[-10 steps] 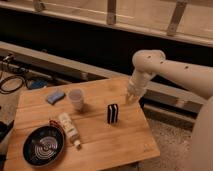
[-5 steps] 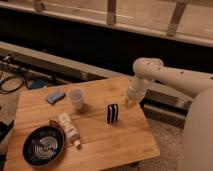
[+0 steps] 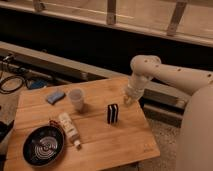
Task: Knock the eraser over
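- Eraser, a small black block with white stripes point(image 3: 113, 113), stands upright right of centre on the wooden tabletop point(image 3: 117, 147), touching nothing.
- Round black dish point(image 3: 44, 146), at the near left corner, shows only a ringed pattern inside; nothing seems to lie in it.
- Pale plastic cup point(image 3: 76, 98) stands upright left of the eraser, its inside hidden. A hard leftward sweep could drive the eraser into it.
- White gripper point(image 3: 129, 98) hovers just right of and beyond the eraser; whether it is clenched or released I cannot tell. A pass too high would likely miss the eraser.

My claw point(image 3: 129, 98) well above the bench point(image 3: 115, 145), right side, at 2 o'clock from the upright eraser point(image 3: 113, 113), near it, cup point(image 3: 76, 98) at its 10 o'clock, blue pad point(image 3: 55, 96) beyond, dark dish point(image 3: 44, 145) at 8 o'clock.
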Robot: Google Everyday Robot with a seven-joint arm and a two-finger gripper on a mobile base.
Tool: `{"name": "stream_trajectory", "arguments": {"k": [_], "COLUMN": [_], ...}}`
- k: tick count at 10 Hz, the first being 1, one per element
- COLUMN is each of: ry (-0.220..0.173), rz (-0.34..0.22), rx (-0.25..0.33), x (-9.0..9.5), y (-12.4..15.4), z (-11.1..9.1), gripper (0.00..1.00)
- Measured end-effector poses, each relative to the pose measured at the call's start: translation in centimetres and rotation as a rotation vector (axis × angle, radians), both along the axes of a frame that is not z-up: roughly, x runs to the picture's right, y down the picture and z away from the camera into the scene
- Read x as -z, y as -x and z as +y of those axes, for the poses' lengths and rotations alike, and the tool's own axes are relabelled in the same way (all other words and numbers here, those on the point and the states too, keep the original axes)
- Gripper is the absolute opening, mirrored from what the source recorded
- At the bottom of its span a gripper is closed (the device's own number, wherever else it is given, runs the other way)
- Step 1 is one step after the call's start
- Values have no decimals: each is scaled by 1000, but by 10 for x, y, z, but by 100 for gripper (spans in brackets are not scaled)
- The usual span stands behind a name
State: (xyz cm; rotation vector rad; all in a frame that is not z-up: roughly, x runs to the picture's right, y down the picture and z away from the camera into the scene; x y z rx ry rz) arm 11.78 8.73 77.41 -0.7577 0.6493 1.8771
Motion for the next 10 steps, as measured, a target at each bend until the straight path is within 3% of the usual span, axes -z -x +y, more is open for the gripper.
{"name": "stream_trajectory", "arguments": {"k": [10], "ry": [13], "rz": [-25], "rx": [42], "x": [-5], "y": [16], "z": [-6], "gripper": [2]}}
